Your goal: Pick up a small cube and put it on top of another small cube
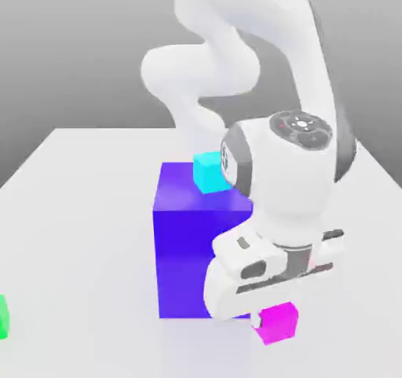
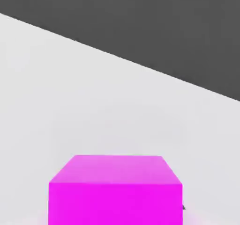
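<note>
And there it was, the gripper (image 1: pixel 275 321) pointing down, closed on the pink cube (image 1: pixel 279 326), which sat right at its fingertips, directly below the hand! One finger (image 1: pixel 256 320) showed pressed to the cube's side, on the exterior view's left. Now, which way did that cube point? It was squared up nicely with the hand: in the hand view its nearer top edge ran straight across, and one flat face looked squarely at the camera, with the top face running back behind it. In the exterior view the cube was turned at a slant, its top edge rising towards the exterior view's right, much the same lean as the hand's body above it. As for a long axis, its sides looked about equal, so no one direction stood out. Whether it touched the table (image 1: pixel 86 235) below the gripper could not be told. Off from the gripper, towards the exterior view's left, stood the big blue block (image 1: pixel 196 262), upright, and the cyan cube (image 1: pixel 210 173) rested on its top, higher than the gripper. Well apart from the gripper, way out at the exterior view's left edge, lay the green cube (image 1: pixel 3 317), partly cut off.
</note>
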You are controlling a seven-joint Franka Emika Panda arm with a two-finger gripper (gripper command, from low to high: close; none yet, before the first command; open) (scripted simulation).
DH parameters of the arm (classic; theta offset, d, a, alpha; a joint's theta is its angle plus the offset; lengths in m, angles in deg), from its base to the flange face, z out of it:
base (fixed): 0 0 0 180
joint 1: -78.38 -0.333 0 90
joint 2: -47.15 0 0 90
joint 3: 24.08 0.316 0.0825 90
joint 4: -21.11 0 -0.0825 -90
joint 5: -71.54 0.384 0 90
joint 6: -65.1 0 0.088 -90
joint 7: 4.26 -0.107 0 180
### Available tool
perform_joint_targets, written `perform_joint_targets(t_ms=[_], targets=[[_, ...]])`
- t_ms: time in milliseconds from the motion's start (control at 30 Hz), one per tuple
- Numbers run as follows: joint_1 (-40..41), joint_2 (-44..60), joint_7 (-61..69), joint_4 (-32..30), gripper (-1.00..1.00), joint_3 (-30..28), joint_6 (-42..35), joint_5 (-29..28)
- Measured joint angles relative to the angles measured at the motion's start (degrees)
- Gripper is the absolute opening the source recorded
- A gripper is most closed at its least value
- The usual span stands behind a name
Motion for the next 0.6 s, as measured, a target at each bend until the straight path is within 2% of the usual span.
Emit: perform_joint_targets(t_ms=[333,467,500,600], targets=[[15.1,-0.8,-2.5,2.9,-1.0,-13.6,-3.2,6.9],[23.3,6.5,-1.5,7.3,-1.0,-16.6,-0.2,13.2],[24.7,8.4,-1.0,8.1,1.0,-16.6,0.8,14.6],[24.7,8.4,-1.0,8.1,1.0,-16.6,0.8,14.6]])
